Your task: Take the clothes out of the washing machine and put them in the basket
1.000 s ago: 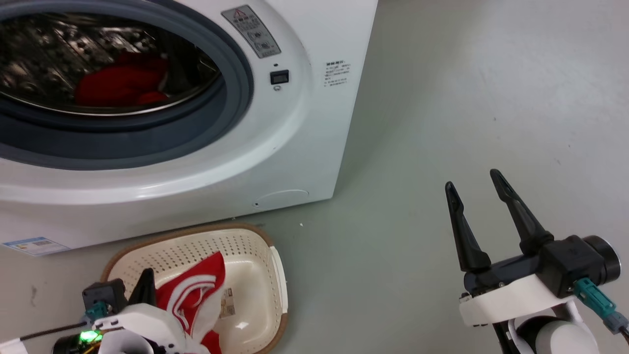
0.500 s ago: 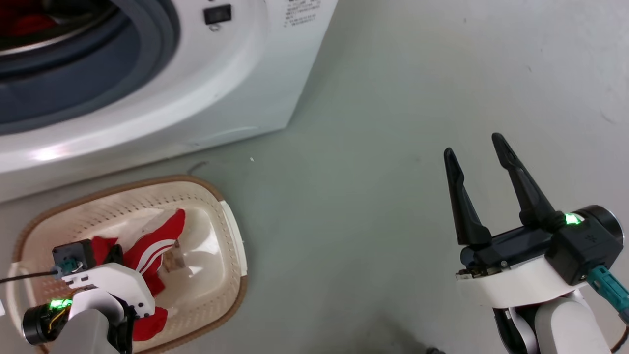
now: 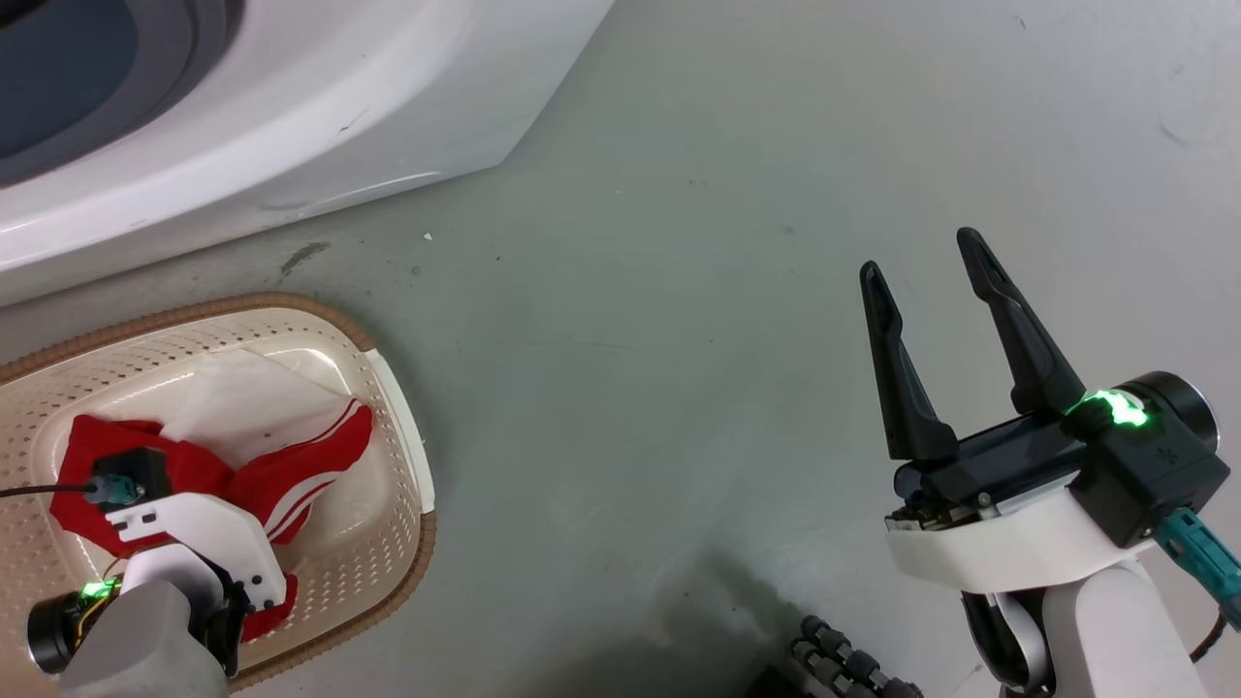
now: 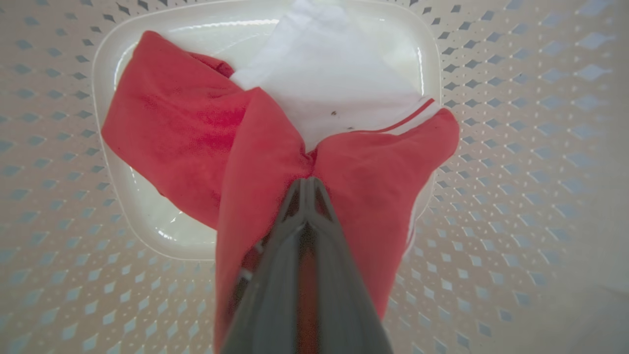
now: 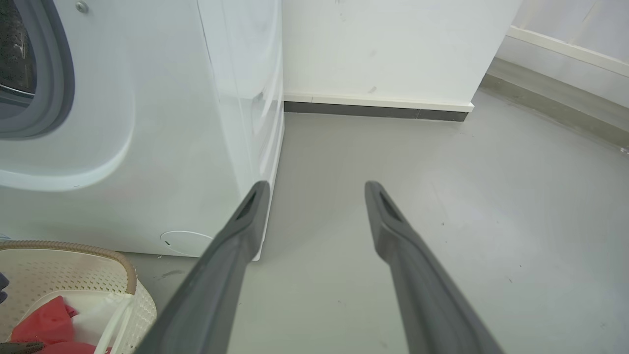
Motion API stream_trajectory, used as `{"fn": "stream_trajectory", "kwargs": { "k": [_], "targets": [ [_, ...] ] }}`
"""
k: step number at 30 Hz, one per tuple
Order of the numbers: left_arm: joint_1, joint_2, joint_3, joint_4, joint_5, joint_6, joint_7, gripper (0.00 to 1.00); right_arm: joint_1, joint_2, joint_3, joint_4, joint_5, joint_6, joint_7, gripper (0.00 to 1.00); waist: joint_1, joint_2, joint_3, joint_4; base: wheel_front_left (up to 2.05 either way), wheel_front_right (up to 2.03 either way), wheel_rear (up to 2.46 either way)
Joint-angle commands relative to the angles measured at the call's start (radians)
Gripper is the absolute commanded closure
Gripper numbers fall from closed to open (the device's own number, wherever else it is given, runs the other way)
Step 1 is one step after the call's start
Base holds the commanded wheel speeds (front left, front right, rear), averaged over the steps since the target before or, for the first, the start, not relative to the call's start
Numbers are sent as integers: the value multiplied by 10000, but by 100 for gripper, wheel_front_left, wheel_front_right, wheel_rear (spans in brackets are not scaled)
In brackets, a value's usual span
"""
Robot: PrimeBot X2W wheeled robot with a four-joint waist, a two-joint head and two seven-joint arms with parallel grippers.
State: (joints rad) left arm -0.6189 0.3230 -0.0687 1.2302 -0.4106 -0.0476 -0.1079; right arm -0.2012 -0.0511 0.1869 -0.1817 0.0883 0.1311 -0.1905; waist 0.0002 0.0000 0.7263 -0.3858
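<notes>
We see a smooth grey-green floor [image 3: 679, 320] with a dark smudge [image 3: 302, 257], and a white wall [image 5: 393, 44] edged by a dark grey skirting strip [image 5: 373, 111].

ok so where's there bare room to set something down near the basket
Widest free patch: the grey floor between the basket, the washing machine and the open right pincer. Inside the basket it is crowded: the red garment, the whitish piece and the left pincer, shut on the red garment, leave only slivers of bare bottom.

Grey floor [image 3: 679, 291] bears washing machine [image 3: 291, 116] and basket [image 3: 383, 557].
</notes>
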Motion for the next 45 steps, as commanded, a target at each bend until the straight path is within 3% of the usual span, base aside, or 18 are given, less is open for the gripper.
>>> {"fn": "stream_trajectory", "kwargs": {
  "k": [1, 5, 6, 7, 11, 21, 26, 37, 45],
  "targets": [
    [-104, -20, -5, 158, -76, 0, 162, 100, -118, 16, 10, 43, 64, -7, -79, 0, -2, 0, 64, -48, 0, 0, 0],
    [-166, -37, -24, 337, -175, -66, 463, 96, -165, 16, 13, 124, 113, -7, -130, 0, -2, 0, 17, -73, 0, 0, 0],
    [-142, -54, -38, 375, -174, -74, 533, 59, -178, 16, 14, 141, 111, -7, -139, 0, -2, 0, -22, -76, 0, 0, 0],
    [-109, -82, -55, 400, -190, -101, 591, 2, -191, 16, 1, 159, 105, -7, -155, 0, -2, 0, -73, -73, 0, 0, 0],
    [-13, -244, -36, 464, -320, -213, 576, 0, -140, 16, -89, 254, 60, -7, -141, 0, -2, 0, -408, 35, 0, 0, 0],
    [693, -788, -120, 417, -452, -393, -1201, 0, 365, 15, -331, 486, -99, -7, 30, 0, -2, 0, -2699, 822, 0, 0, 0],
    [967, -944, -97, -48, -398, -370, -1530, 0, 664, 13, -434, 476, -203, -7, 241, 0, -2, 0, -3442, 1170, 0, 0, 0],
    [2500, -1287, 1056, -4905, 600, 326, -1574, 0, 1371, 13, -699, 101, -413, -7, 783, 0, -2, 0, -4559, 1854, 0, 0, 0],
    [2577, -1363, 1710, -6933, 1495, 192, -1575, 0, 1600, 15, -737, -11, -361, -7, 906, 0, -2, 0, -4974, 1836, 0, 0, 0]
  ]
}}
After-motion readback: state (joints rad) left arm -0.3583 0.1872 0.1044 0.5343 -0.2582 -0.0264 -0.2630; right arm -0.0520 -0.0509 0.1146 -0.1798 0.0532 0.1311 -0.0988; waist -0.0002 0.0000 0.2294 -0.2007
